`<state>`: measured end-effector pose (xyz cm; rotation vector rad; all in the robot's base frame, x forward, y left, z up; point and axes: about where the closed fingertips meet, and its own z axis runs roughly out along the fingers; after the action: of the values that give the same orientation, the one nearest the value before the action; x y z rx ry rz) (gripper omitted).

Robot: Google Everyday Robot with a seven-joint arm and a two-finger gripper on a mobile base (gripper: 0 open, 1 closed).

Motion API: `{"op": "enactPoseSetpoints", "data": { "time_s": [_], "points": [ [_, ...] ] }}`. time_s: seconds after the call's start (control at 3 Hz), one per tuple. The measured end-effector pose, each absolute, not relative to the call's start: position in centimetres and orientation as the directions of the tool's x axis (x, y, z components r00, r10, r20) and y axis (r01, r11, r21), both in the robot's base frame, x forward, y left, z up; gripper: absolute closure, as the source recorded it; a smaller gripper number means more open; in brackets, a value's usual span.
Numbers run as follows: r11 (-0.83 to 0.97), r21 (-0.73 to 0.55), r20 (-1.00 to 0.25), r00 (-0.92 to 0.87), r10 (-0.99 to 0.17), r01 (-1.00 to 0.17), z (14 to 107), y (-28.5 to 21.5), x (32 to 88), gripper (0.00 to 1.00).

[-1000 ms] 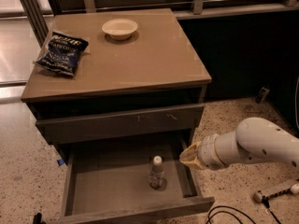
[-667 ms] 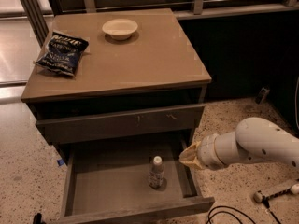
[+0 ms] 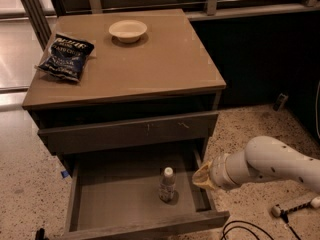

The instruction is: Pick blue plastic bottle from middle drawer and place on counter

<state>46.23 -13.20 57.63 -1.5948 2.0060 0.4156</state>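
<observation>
The blue plastic bottle (image 3: 167, 184), clear with a white cap, stands upright on the floor of the pulled-out middle drawer (image 3: 105, 196), right of its centre. My gripper (image 3: 202, 178), a tan tip on a white arm, comes in from the right. It hovers over the drawer's right wall, just right of the bottle and apart from it. The tan counter (image 3: 150, 64) is the top of the cabinet above.
A dark blue snack bag (image 3: 66, 56) lies at the counter's left and a white bowl (image 3: 128, 30) at its back. The drawer above (image 3: 130, 132), with small scratches, is slightly open. Cables and a white tool (image 3: 295, 205) lie on the speckled floor at the right.
My arm and gripper have sunk slightly beside the drawer's right wall. The bottle and the drawer have not moved.
</observation>
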Motion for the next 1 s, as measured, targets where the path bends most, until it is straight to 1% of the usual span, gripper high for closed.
{"op": "enactPoseSetpoints", "data": {
  "time_s": [0.67, 1.0],
  "points": [
    [0.219, -0.061, -0.601, -0.140, -0.787, -0.974, 53.7, -12.2, 46.0, 0.14],
    [0.199, -0.059, -0.629, -0.118, -0.768, -0.978, 52.5, -11.0, 46.3, 0.13]
  ]
}}
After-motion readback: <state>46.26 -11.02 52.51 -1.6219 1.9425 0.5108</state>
